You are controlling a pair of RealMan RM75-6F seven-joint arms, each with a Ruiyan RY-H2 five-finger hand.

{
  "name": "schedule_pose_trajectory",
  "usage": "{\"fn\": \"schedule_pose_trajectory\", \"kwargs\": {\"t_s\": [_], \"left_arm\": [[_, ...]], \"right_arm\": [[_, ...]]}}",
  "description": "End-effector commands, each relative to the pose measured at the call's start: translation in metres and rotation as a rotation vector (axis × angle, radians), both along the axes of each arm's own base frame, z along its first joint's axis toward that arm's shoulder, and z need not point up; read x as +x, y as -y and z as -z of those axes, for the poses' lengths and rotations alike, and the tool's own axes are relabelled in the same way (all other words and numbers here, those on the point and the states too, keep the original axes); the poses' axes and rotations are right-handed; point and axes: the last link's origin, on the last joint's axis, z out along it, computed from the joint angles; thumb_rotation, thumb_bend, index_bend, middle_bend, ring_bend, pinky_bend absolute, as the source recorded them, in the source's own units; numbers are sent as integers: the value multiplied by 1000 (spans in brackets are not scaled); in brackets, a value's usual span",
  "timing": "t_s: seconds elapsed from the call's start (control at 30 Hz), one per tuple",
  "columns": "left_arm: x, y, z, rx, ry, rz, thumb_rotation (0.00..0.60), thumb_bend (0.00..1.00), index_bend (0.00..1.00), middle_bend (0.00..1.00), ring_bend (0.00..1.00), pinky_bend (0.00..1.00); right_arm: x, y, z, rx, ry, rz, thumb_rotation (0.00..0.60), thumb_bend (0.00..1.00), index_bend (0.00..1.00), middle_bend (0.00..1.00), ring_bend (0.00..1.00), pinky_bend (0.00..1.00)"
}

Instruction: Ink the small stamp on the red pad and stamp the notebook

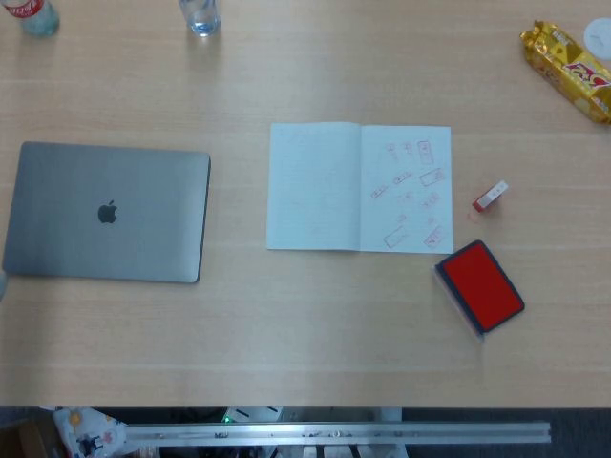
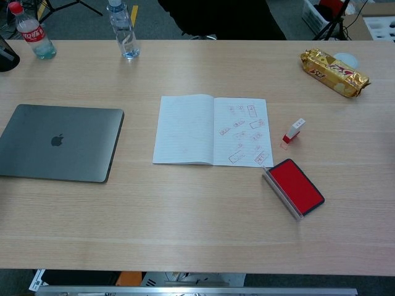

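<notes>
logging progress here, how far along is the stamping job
The notebook lies open with many red prints on its right page, so stamping looks done, though this round's mark cannot be singled out. Nothing is in hand: the small stamp lies on the table beside the notebook, above the open red pad. Neither hand is in view.

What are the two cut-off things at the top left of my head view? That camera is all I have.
Observer: Bottles. The chest view shows them almost whole. The left bottle has a red cap and a red label.
Operator: And the other one?
Observer: The clear bottle stands upright, and dark floor shows behind it.
Operator: Does the chest view show either hand?
Observer: No, neither hand shows there.
</notes>
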Motion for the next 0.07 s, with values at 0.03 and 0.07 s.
{"fn": "schedule_pose_trajectory", "kwargs": {"t_s": [0.03, 0.07], "left_arm": [[0, 1, -1, -3, -3, -4, 600, 213, 0, 0, 6, 89], [0, 1, -1, -4, -3, -5, 600, 213, 0, 0, 6, 89]], "right_arm": [[0, -3, -3, -11, 5, -3, 600, 308, 562, 642, 563, 554], [1, -3, -3, -12, 5, -5, 600, 308, 562, 643, 563, 554]]}}
